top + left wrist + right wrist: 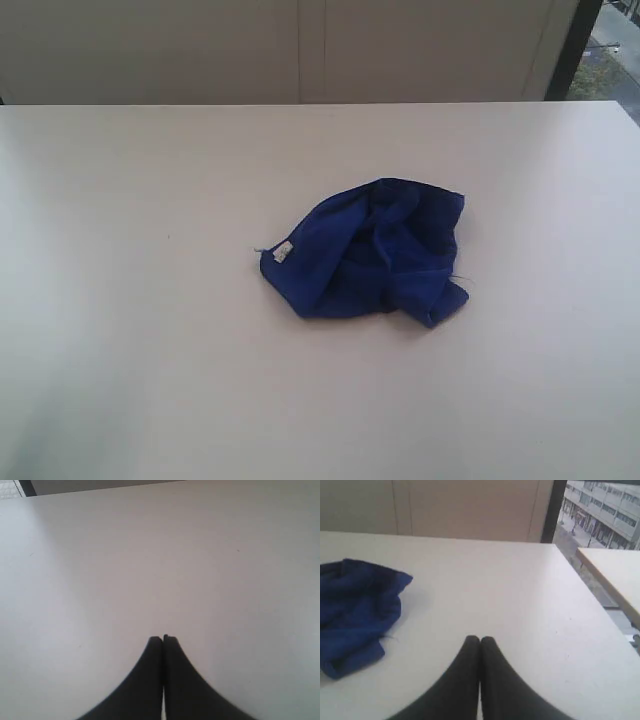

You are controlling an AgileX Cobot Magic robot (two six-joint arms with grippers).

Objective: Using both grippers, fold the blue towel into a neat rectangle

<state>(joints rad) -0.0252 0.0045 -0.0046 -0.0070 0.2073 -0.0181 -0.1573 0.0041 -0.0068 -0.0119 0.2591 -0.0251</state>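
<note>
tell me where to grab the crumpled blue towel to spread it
Likely the corner bearing the white tag: it lies exposed at the left edge of the blue towel, clear of the bunched folds. Come from the left with the left gripper.

Left end effector (163,639), right end effector (480,639): closed (jaws together)

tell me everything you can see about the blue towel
The blue towel is a deep royal-blue cloth, soft and fuzzy-looking. It lies crumpled in a loose, unfolded heap with raised ridges and dark creases. A small white tag shows at its left corner in the exterior view. The towel rests near the middle of the pale table, slightly right of centre in that view. Only the table touches it.
</note>
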